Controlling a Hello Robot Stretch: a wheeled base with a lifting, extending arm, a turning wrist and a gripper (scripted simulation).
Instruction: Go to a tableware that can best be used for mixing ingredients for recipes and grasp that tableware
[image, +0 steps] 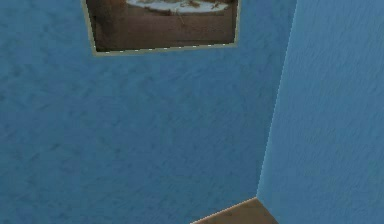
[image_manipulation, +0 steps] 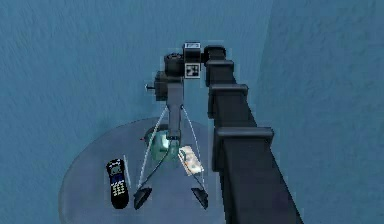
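In the arm side view the dark arm (image_manipulation: 235, 120) reaches over a round grey-blue table (image_manipulation: 80, 185). The gripper (image_manipulation: 170, 198) hangs left of the white marker squares (image_manipulation: 191, 62), with its thin fingers (image_manipulation: 150, 170) spreading down over the tabletop. A small white object (image_manipulation: 190, 158) and a small greenish blob (image_manipulation: 160, 141) lie on the table between the fingers. I cannot tell whether the gripper holds anything, and neither blob has a shape I can name as tableware.
A black remote control (image_manipulation: 118, 182) lies on the table left of the fingers. Blue walls stand behind the table and meet in a corner (image: 268, 120) in the forward view. A framed picture (image: 165, 25) hangs high there, with a strip of brown floor (image: 240, 213) below.
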